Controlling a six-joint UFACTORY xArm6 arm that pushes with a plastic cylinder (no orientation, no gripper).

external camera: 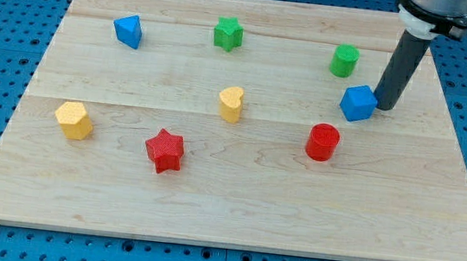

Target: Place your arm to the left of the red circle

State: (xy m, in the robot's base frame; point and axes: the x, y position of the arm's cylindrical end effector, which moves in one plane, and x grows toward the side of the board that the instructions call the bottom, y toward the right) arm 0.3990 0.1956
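Observation:
The red circle (323,142) is a short red cylinder standing right of the board's middle. My tip (386,106) is at the view's upper right, above and to the right of the red circle. It rests against the right side of a blue cube (358,102). The rod rises from the tip toward the view's top right corner.
A wooden board (233,217) lies on a blue pegboard. On it are a green cylinder (343,60), a green star (228,33), a blue block (128,30), a yellow heart-like block (231,103), a yellow hexagon (73,120) and a red star (164,149).

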